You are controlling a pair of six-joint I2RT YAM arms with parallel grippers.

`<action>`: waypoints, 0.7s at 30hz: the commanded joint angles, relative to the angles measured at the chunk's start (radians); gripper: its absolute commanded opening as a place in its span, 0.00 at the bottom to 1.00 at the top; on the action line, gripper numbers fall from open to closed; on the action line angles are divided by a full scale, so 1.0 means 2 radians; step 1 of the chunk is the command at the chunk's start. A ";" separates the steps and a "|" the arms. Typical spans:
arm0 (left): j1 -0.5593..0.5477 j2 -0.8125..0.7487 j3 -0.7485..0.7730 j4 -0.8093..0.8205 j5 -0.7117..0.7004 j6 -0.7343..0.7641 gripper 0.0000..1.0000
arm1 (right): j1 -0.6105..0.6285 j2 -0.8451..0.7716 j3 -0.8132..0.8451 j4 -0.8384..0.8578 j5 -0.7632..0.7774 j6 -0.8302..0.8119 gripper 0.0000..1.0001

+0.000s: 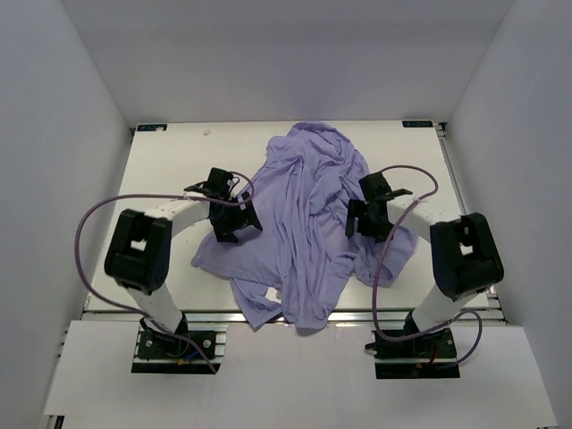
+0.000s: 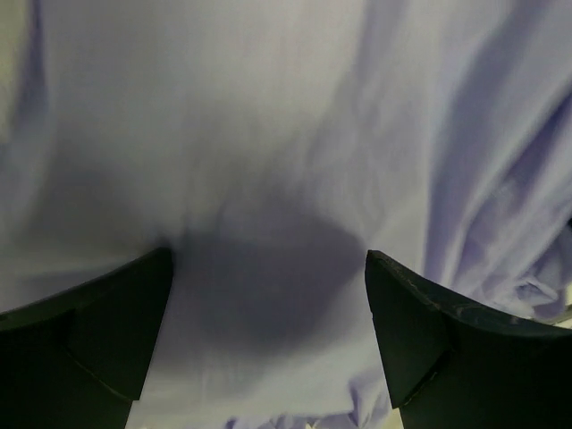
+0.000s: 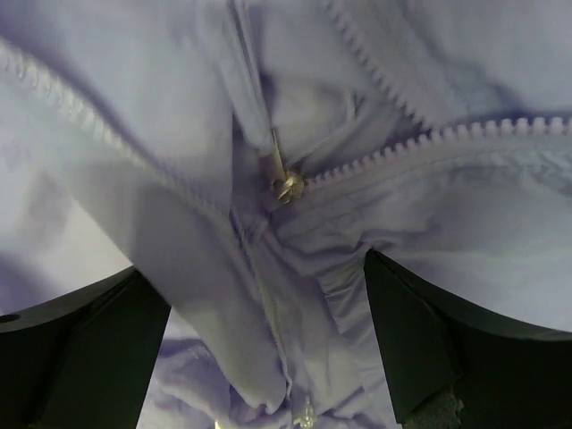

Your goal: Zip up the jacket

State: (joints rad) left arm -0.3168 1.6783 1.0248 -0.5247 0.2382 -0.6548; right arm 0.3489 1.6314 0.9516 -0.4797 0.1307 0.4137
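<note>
Left fingers (image 2: pixel 80 331) and right fingers (image 3: pixel 429 340) both gape empty above the jacket (image 1: pixel 308 223); right should close squarely on the zipper slider (image 3: pixel 288 186), mid-frame

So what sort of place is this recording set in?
Most likely a lab robot test cell, not a home: plain white walls box in a white table, the left arm and right arm are bolted at its near edge, and a crumpled lavender jacket lies on it.

Even bright overhead light (wrist views dimmer, softly blurred).
</note>
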 commanded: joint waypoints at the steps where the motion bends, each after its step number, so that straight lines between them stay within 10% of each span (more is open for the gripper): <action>1: -0.002 0.045 0.038 0.022 0.021 0.018 0.98 | -0.018 0.029 0.040 0.038 -0.015 -0.011 0.89; 13: 0.026 0.228 0.268 -0.044 -0.011 0.055 0.98 | -0.089 0.190 0.247 0.054 -0.061 -0.086 0.88; 21: 0.030 0.140 0.285 -0.053 -0.042 0.064 0.98 | -0.065 0.080 0.222 0.002 -0.040 -0.132 0.89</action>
State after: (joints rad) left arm -0.2512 2.0995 1.6154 -0.6209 0.1841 -0.5488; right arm 0.1864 1.9198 1.4254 -0.4412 0.0517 0.1951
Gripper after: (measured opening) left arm 0.981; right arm 0.891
